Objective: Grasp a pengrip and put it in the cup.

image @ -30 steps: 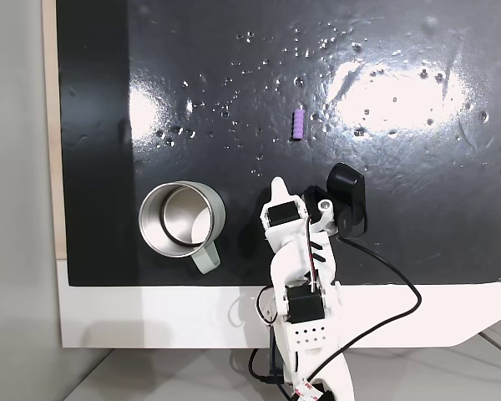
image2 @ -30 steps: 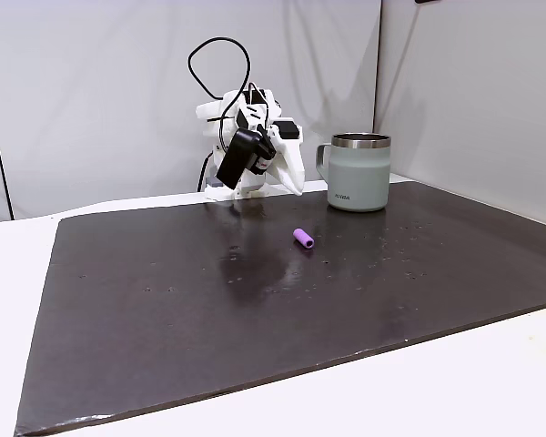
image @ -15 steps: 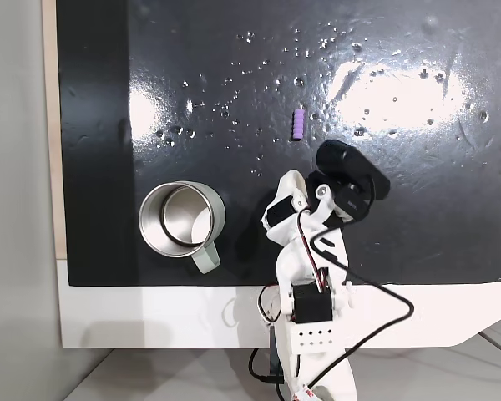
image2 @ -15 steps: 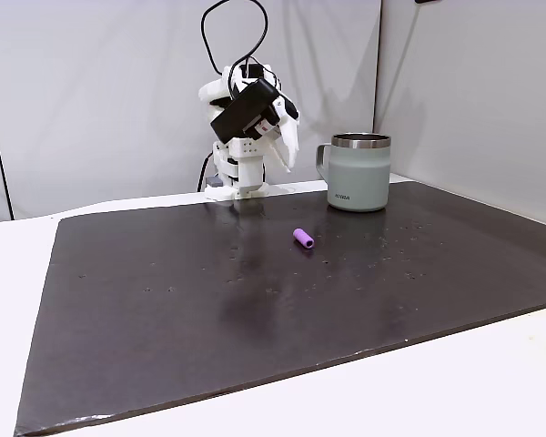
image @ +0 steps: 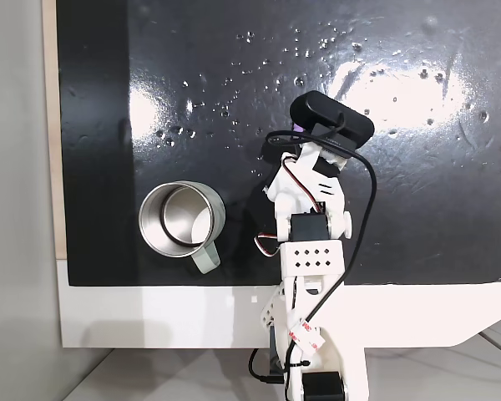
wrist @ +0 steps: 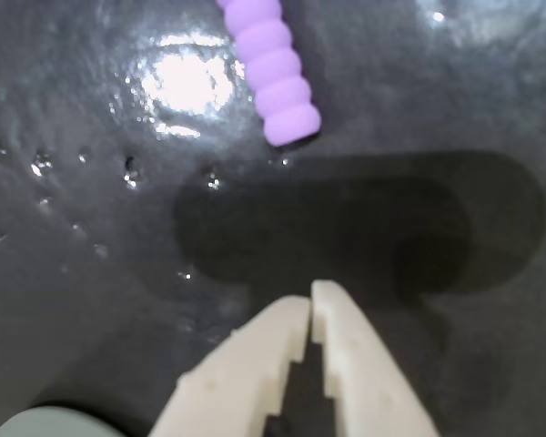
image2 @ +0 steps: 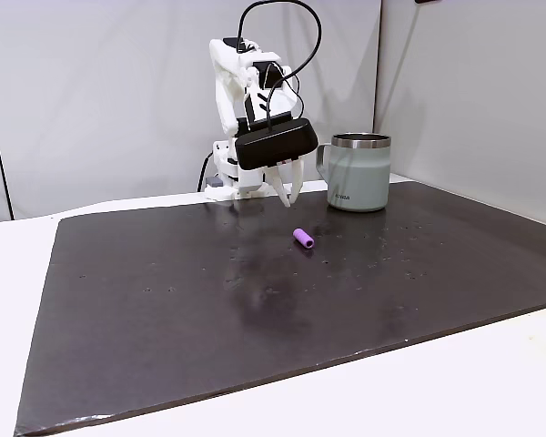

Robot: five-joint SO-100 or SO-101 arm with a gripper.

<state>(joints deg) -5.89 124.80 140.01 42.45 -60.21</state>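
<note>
Pengrip [image2: 303, 238] lying on its side on the dark mat [image2: 255, 300] of the bench [image2: 18, 246], purple and ribbed, untouched; in the wrist view [wrist: 271, 68] near the top edge, well clear of the fingertips. Nearly hidden under the black camera housing [image: 331, 122] in a fixed view from above, with a sliver of purple at the housing's left end [image: 297, 125]. Claw [wrist: 311, 300] closed and empty, white fingertips [wrist: 287, 319] meeting at a point above the mat, a dark shadow on the mat between tips and pengrip. Seen from the side, claw [image2: 288, 198] pointing down, raised off the mat, just behind and left of the pengrip. Cup [image2: 360, 173] upright on the mat, to the right of the arm in that side view, apart from both claw and pengrip; pale grey-green outside, steel rim. From above, cup [image: 210, 219] left of the arm, shiny steel interior, handle toward the lower right. Arm [image: 305, 242] white, cabled, reaching from the white bench edge out over the mat. Mat glossy, with bright glare patches and small specks.
</note>
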